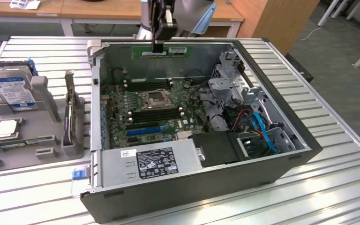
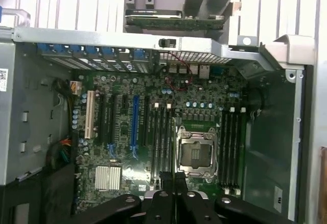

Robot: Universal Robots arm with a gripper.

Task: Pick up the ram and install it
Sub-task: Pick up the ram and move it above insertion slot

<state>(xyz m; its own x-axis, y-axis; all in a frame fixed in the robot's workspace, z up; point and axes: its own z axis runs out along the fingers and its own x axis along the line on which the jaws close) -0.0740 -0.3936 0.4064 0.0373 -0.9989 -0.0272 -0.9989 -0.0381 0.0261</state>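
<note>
The ram (image 1: pixel 175 50) is a long green stick hanging level over the motherboard in the open computer case (image 1: pixel 292 140). My gripper (image 1: pixel 159 47) comes down from above and is shut on the ram near its middle. In the wrist view the dark fingertips (image 2: pixel 166 179) stand close together over the motherboard (image 2: pixel 122 132). Under them run black memory slots (image 2: pixel 161 137), with more slots (image 2: pixel 232 142) on the other side of the processor socket (image 2: pixel 196 152). In the exterior view the slots (image 1: pixel 150 85) lie well below the ram, beside the socket (image 1: pixel 156 99).
A grey holder (image 1: pixel 42 126) on the exterior view's left carries a hard drive (image 1: pixel 11 86), a square silver chip (image 1: pixel 5 127) and an upright card (image 1: pixel 71 112). Inside the case sit the power supply (image 1: pixel 152 161), a drive cage (image 1: pixel 230 84) and blue cables (image 1: pixel 262 133).
</note>
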